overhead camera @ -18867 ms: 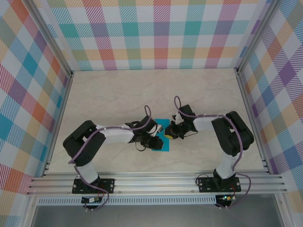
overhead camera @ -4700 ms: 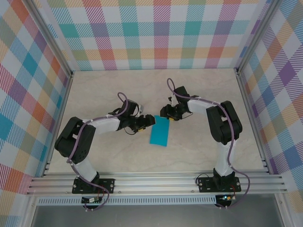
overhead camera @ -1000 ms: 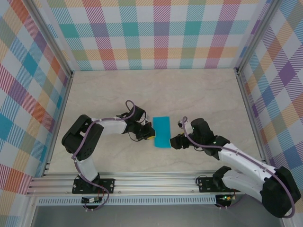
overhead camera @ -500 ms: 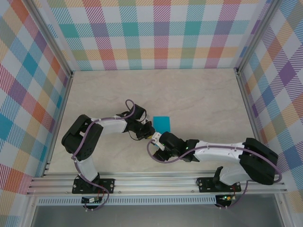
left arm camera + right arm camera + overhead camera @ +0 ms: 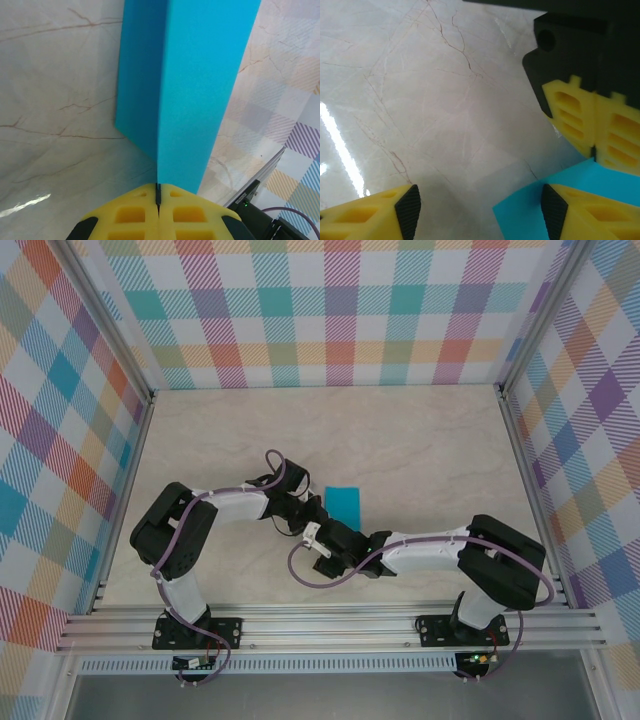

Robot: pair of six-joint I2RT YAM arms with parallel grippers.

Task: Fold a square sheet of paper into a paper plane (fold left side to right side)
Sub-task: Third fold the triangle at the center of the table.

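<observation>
paper [image 5: 343,502], long axis near-to-far

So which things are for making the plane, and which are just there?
For the job: folded blue paper, left gripper shut on it, open right gripper.
Just there: marble table, checked walls, purple cables.

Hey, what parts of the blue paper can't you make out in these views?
Top view: the blue paper has its near end hidden under the right arm.
Left wrist view: its far end is cut off by the top edge; the left gripper covers the pinched edge.
Right wrist view: most of it is cut off by the bottom edge, beside the right gripper.
</observation>
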